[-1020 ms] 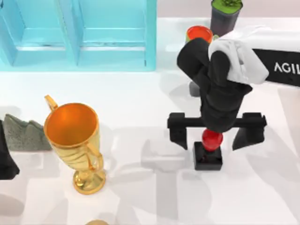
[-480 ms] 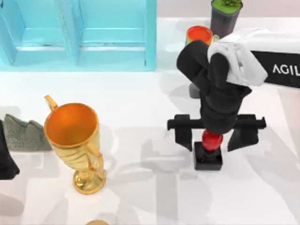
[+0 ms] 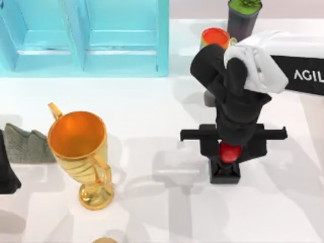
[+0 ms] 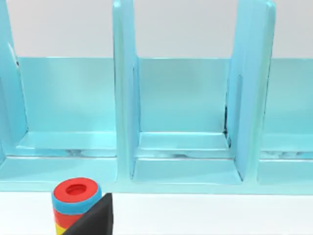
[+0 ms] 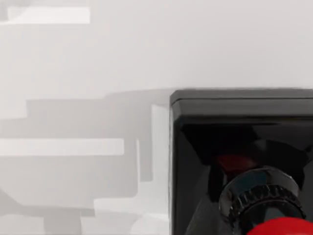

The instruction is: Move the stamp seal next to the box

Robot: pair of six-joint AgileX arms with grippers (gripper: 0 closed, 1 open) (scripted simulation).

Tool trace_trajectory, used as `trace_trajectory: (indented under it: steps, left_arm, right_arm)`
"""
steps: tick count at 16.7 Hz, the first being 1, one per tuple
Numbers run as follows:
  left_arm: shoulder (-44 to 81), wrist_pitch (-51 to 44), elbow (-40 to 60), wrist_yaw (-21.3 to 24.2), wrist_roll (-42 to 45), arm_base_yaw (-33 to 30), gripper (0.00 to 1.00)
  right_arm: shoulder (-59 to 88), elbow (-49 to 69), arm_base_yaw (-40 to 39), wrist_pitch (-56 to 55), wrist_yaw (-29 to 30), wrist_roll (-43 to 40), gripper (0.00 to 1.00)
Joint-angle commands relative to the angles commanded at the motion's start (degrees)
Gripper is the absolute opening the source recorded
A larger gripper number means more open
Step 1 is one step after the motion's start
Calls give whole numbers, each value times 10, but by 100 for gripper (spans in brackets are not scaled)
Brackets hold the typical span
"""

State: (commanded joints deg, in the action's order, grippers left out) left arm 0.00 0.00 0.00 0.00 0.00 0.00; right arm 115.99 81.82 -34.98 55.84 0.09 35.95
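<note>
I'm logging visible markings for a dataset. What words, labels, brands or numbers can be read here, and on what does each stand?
"AGIL": white letters on the black side of the right arm, cut off at the top view's right edge.
No other text: none can be read on the stamp seal, the blue box, the gold cup or the ringed cylinder.

Overhead cam plus two wrist cams
</note>
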Motion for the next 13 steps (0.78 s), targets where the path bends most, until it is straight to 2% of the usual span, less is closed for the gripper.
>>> trace_trajectory:
  steps: [10,13]
  left_arm:
    - [0,0,0,0,0,0,100]
    - [0,0,0,0,0,0,100]
  right_arm:
    - [-2,2,1,2,0,1,0]
    - [-12,32,2,41,-1,1,0]
